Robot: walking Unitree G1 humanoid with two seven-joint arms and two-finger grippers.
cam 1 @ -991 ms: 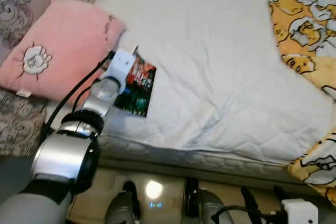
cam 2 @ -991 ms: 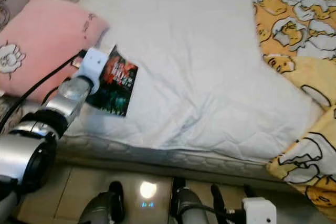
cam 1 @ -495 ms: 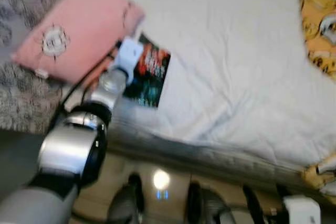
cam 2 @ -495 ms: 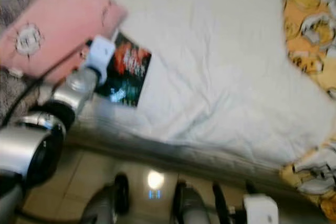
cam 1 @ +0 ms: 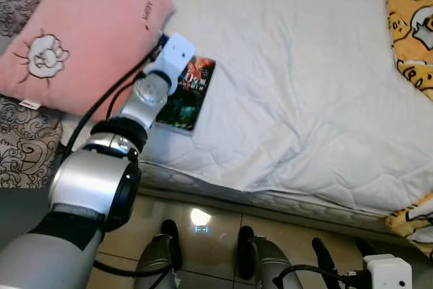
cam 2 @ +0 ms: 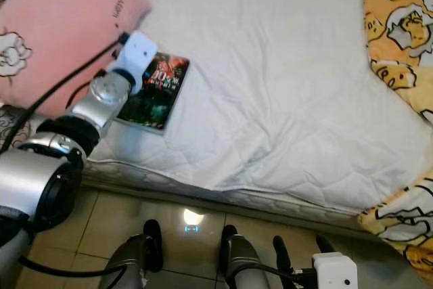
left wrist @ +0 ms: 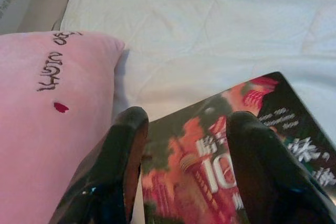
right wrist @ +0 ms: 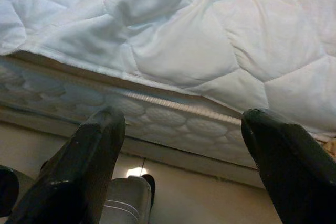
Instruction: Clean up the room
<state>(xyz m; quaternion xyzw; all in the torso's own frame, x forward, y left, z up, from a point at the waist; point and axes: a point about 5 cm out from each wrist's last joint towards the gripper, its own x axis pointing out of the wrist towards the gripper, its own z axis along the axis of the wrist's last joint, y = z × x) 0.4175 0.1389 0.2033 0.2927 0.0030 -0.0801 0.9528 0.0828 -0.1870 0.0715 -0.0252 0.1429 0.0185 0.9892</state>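
Note:
A dark book (cam 1: 193, 96) with a red and green cover lies flat on the white quilt (cam 1: 291, 65), right beside a pink pillow (cam 1: 74, 38). My left arm reaches out over the bed, its white wrist block (cam 1: 177, 55) above the book's end nearest the pillow. In the left wrist view my left gripper (left wrist: 189, 121) is open, its fingers spread over the book's cover (left wrist: 231, 171), with the pillow (left wrist: 47, 108) close alongside. My right gripper (right wrist: 185, 119) hangs low and open, facing the mattress side (right wrist: 157, 108), with nothing between its fingers.
A yellow cartoon-print blanket (cam 1: 409, 18) covers the right side of the bed. A patterned grey cloth (cam 1: 20, 147) lies under the pillow. Glossy tiled floor (cam 1: 203, 221) runs along the bed's near edge, where my legs (cam 1: 162, 262) stand.
The whole picture swung and blurred, then settled, so the camera moved. My left gripper stays over the book's end by the pillow, and the book now lies flat.

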